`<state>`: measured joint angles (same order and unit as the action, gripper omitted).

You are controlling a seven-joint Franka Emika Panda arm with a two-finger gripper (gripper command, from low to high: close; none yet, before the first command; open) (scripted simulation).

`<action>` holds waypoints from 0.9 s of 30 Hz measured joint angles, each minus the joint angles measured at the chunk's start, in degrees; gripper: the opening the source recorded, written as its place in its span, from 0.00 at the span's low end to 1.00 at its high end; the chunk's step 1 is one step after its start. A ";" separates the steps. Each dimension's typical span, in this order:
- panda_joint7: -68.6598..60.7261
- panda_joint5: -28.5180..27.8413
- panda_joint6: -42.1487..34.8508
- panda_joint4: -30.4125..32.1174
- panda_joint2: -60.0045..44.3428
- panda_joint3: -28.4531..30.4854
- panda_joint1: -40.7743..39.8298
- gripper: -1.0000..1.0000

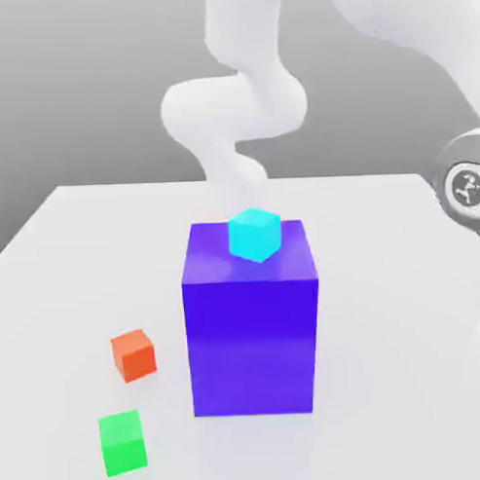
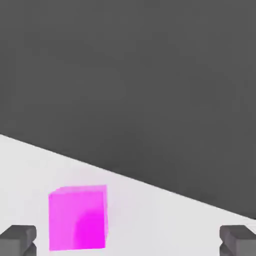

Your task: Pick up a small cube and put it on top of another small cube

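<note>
there, magenta cube (image 2: 77, 217) between spread fingers (image 2: 19, 239)

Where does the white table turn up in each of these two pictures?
Exterior view: the white table spreads beneath the blue-violet block, the orange cube and the green cube, ending at a level far edge.
Hand view: the white table lies under the pink cube and ends at a slanting edge.
Shared landmark: the table's edge against the grey backdrop.
</note>
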<state>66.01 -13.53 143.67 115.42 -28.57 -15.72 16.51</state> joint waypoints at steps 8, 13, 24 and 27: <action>2.08 -2.58 5.89 -2.44 -9.68 2.55 2.93 0.00; 1.68 -1.99 4.90 -2.08 -8.33 2.12 2.65 0.00; -5.70 4.97 3.15 12.33 8.44 7.18 -12.53 0.00; -8.31 7.48 4.39 17.68 12.91 9.99 -17.47 0.00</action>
<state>57.70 -6.05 148.07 133.10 -15.66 -5.74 -0.97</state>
